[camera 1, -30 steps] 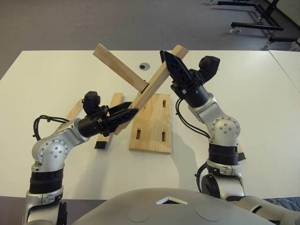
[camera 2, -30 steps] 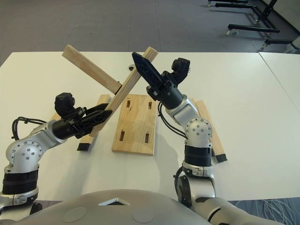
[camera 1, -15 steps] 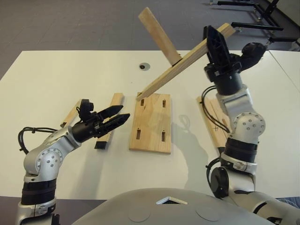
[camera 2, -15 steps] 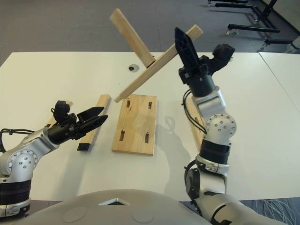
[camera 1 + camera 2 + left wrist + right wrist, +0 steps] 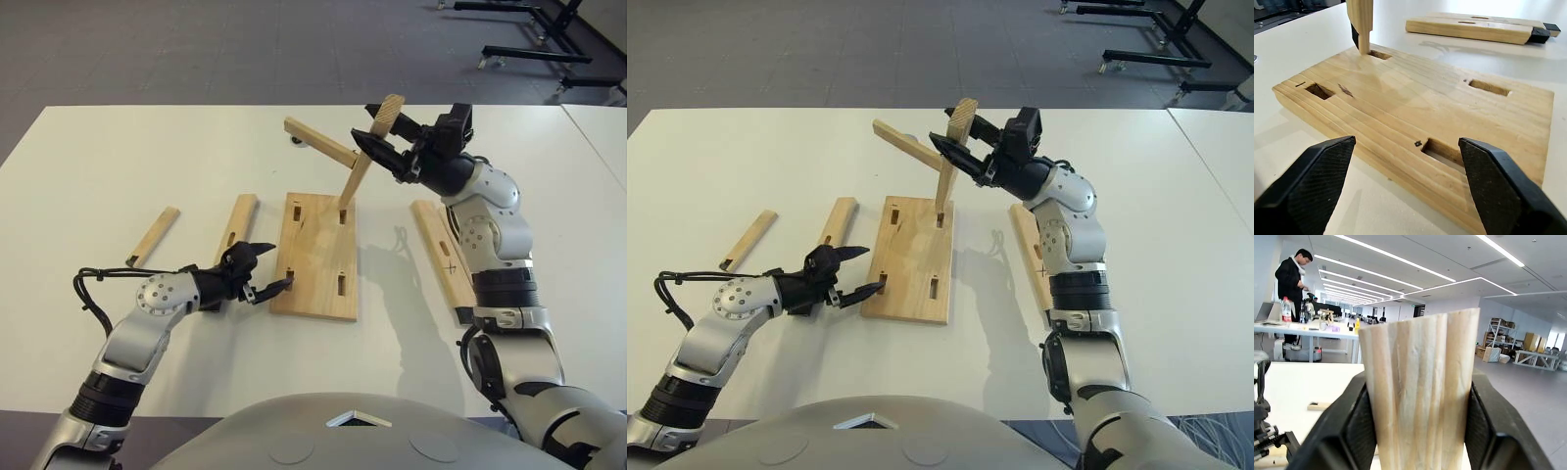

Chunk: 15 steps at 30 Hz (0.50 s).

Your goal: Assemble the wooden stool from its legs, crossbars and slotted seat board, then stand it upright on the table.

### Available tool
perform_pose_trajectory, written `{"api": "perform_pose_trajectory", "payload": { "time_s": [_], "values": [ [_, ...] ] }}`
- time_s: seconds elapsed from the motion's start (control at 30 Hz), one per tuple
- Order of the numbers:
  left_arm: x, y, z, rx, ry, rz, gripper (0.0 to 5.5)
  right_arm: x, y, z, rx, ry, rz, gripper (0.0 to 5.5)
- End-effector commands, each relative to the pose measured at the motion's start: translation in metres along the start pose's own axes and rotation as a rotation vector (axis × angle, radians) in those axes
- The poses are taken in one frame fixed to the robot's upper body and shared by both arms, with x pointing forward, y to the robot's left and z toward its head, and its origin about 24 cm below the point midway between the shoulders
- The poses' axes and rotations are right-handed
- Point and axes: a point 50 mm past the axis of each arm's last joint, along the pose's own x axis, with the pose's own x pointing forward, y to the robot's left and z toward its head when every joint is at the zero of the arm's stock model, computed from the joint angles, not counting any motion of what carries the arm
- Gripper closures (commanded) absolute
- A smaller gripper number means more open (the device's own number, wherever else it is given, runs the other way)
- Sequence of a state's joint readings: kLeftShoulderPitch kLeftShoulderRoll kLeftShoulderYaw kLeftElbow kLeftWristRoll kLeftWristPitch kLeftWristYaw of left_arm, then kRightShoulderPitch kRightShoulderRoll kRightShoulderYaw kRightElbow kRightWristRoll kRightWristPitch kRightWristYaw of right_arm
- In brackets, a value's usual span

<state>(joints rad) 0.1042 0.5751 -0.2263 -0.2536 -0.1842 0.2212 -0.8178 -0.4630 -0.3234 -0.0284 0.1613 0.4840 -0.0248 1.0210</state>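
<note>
The right end effector (image 5: 373, 149), pinching the leg (image 5: 353, 186) by its top, has swung it and its crossbar (image 5: 318, 143) near upright, foot at a slot of the seat board (image 5: 315, 284) below, while the spread left end effector (image 5: 282, 265) has dropped to the board's edge, seemingly to brace it.

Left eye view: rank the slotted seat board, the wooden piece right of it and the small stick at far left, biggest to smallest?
1. slotted seat board, clearly largest.
2. wooden piece right of it, long but narrow.
3. small stick at far left, smallest.
</note>
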Motion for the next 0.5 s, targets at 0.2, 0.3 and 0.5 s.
{"api": "perform_pose_trajectory", "payload": {
  "time_s": [0.2,0.3,0.5],
  "values": [
    [-0.003,0.004,-0.008,0.028,0.044,-0.014,1.63,-0.01,0.0,0.006,0.053,-0.001,0.119,3.44],
    [-0.004,0.005,-0.009,0.027,0.048,-0.011,1.63,-0.012,0.001,0.004,0.07,0.003,0.122,3.44],
    [-0.004,0.009,-0.008,0.034,0.048,-0.011,1.63,-0.022,0.002,-0.009,0.083,0.067,0.129,3.44]
  ]
}}
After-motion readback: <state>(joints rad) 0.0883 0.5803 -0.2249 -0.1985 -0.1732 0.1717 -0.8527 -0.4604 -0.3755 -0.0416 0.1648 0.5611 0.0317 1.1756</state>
